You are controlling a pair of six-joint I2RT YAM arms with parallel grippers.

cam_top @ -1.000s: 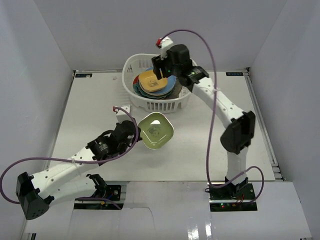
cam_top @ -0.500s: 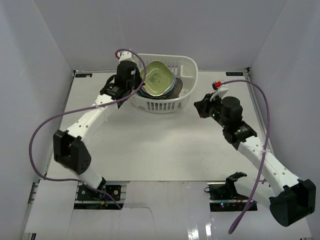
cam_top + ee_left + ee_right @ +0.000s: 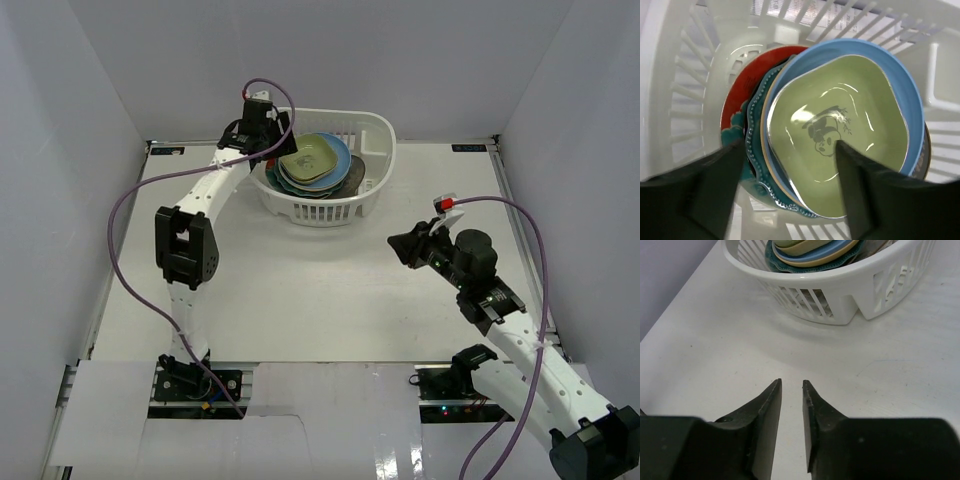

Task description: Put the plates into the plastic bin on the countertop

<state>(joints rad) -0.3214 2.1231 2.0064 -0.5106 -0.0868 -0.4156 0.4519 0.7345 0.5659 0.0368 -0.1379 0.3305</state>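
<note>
Looking from above first, we find the left end effector (image 3: 262,125) poised over the left rim of the plastic bin (image 3: 378,128) at the back of the worktop (image 3: 300,290). Inside the bin the plates (image 3: 318,172) lie stacked, a green squarish plate (image 3: 306,158) uppermost, and the right end effector (image 3: 405,245) hangs over the worktop well apart from the bin. We see no plate outside the bin. At the left wrist, the fingers (image 3: 715,190) stand spread wide, released, either side of the edge of the green squarish plate, which rests on a yellow plate atop a light blue plate (image 3: 907,100), with a teal scalloped plate (image 3: 756,135) and a red plate (image 3: 735,100) beneath. At the right wrist, the fingers are drawn almost together on nothing. We judge the placing step all but done; next, the left arm should rise straight up, clear of rim and stack.
</note>
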